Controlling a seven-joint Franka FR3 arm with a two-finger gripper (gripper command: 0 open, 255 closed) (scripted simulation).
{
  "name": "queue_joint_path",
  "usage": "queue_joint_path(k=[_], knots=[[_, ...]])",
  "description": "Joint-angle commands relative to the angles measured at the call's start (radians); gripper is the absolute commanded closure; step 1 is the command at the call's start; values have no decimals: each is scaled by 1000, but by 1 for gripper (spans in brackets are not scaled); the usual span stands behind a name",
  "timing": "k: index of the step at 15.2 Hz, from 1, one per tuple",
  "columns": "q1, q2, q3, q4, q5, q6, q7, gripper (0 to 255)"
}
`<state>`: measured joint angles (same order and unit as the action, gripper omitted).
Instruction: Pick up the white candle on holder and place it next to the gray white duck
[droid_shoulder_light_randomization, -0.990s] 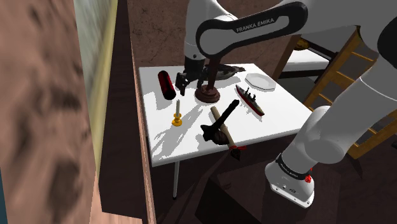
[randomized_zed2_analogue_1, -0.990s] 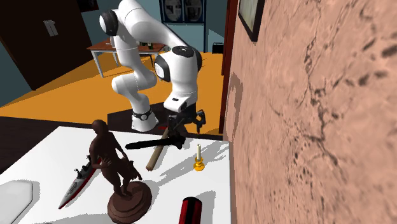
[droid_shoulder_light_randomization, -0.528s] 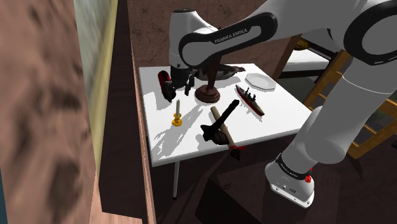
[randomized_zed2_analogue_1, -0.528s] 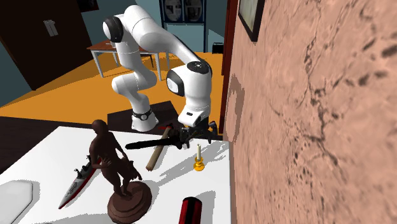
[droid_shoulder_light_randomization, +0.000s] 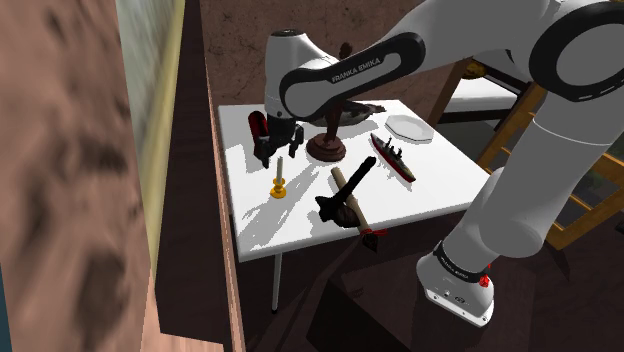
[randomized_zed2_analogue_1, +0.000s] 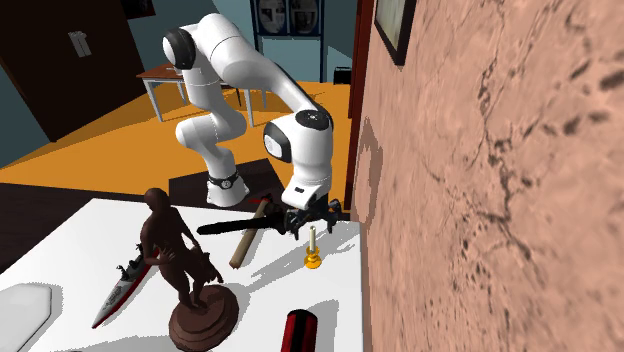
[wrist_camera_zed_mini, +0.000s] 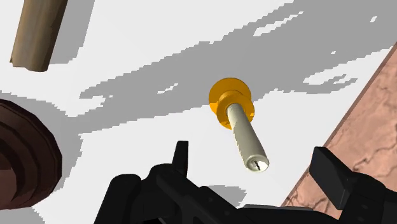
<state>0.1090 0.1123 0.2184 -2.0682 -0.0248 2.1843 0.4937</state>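
The only writing I can read is FRANKA EMIKA, in white capitals on the dark band of the arm (droid_shoulder_light_randomization: 345, 72) where it bends over the table. The red and black cylinder (droid_shoulder_light_randomization: 259, 131) beside the hand carries no lettering I can make out.

The gripper (randomized_zed2_analogue_1: 311, 222) hangs directly above the candle (droid_shoulder_light_randomization: 280, 172), its fingers (wrist_camera_zed_mini: 182, 158) spread wide; from the wrist view the wick end sits between them and neither finger touches it. The pale candle stands upright in its orange-yellow holder (wrist_camera_zed_mini: 229, 105) on the white table (droid_shoulder_light_randomization: 440, 190), close to the edge that runs along the pinkish-brown wall (randomized_zed2_analogue_1: 480, 200). That side is tight: the table edge and the wall lie just beyond the holder.

Toward the middle there is more room. Bare white surface lies between the candle and the hatchet (droid_shoulder_light_randomization: 350, 192), whose wooden handle points toward the brown statuette (randomized_zed2_analogue_1: 180, 258). Past the statuette lie a model ship (droid_shoulder_light_randomization: 392, 158) and a white plate (droid_shoulder_light_randomization: 407, 128), well apart from the candle. A grey and white figure (droid_shoulder_light_randomization: 366, 108) sits behind the statuette near the far edge, partly hidden by the arm
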Motion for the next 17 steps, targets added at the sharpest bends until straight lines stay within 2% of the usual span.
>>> queue_joint_path(k=[1, 4, 5, 14, 17], knots=[[0, 0, 0, -1, 0, 1, 0, 0], [0, 0, 0, -1, 0, 1, 0, 0], [0, 0, 0, -1, 0, 1, 0, 255], [0, 0, 0, -1, 0, 1, 0, 255], [-1, -18, 1, 19, 5, -36, -3, 255]])
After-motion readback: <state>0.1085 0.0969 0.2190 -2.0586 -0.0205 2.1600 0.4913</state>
